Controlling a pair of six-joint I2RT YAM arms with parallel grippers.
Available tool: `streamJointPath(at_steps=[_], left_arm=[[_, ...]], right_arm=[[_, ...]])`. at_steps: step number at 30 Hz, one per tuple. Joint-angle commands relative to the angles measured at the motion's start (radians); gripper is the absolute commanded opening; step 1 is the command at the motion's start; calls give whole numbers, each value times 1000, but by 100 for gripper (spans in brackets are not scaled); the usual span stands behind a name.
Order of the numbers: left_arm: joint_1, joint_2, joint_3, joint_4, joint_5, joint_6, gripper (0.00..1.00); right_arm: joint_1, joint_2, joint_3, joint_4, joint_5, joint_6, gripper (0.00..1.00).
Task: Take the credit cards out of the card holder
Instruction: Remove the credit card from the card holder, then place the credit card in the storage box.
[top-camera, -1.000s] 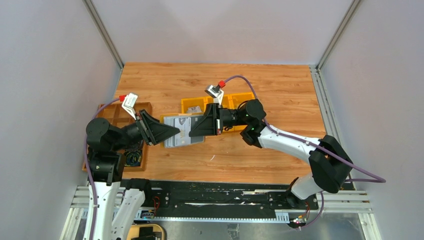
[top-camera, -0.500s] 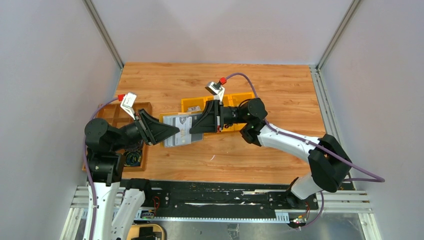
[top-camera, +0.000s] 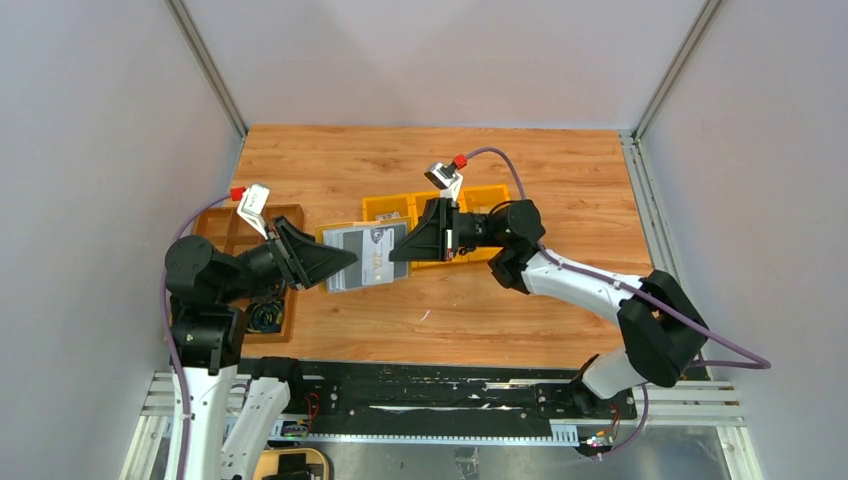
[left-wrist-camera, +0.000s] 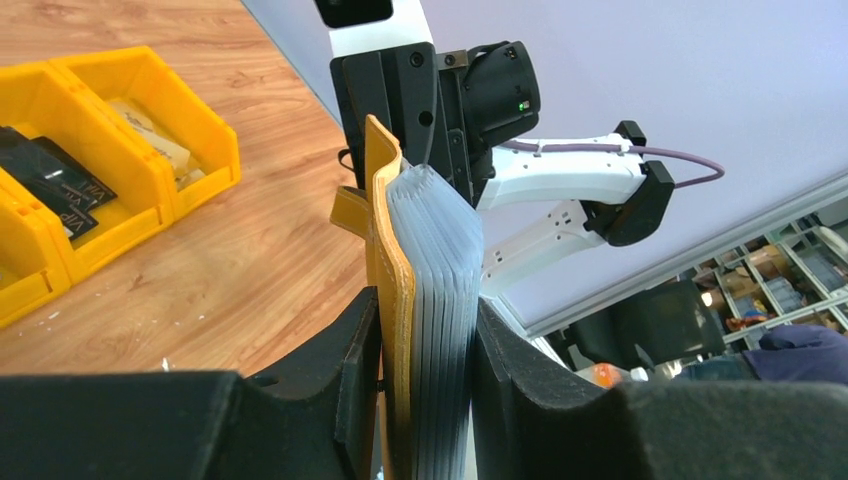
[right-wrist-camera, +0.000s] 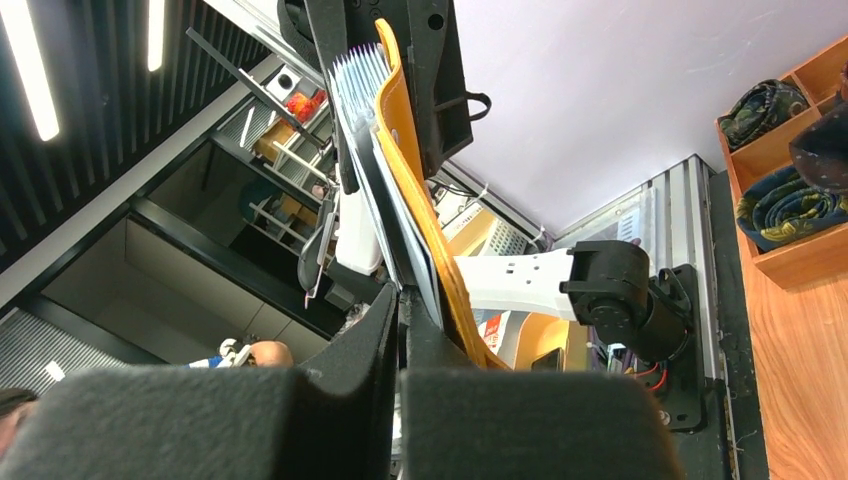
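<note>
The card holder (top-camera: 362, 262) is held above the bench (top-camera: 500, 310), its long axis running straight between the two tools. The left tool (top-camera: 348, 263) clamps its left end, jaws part-way apart around the mustard cover and fanned grey pockets. The right tool (top-camera: 396, 254) is closed tight at the opposite end. Whether a card sits between its jaws cannot be told. Any pull would run rightward, along that axis.

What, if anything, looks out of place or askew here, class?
Only the card holder: it hangs above the table, clamped between left gripper and right gripper, its grey pockets fanned open. Nothing looks spilled or damaged.
</note>
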Motion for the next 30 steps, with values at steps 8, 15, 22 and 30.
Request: streamJointPath(at_steps=[8, 15, 22, 30], left_arm=[[-5, 16, 171, -346, -355, 455, 0], [-5, 44, 197, -487, -723, 688, 0], [-5, 25, 184, -466, -430, 647, 0], [-5, 5, 182, -448, -156, 584, 0]], right_arm=[[-136, -92, -57, -161, -48, -116, 0], [-199, -136, 94, -973, 87, -684, 0], [-182, 118, 271, -1201, 251, -818, 0], [-136, 454, 586, -1384, 355, -892, 0]])
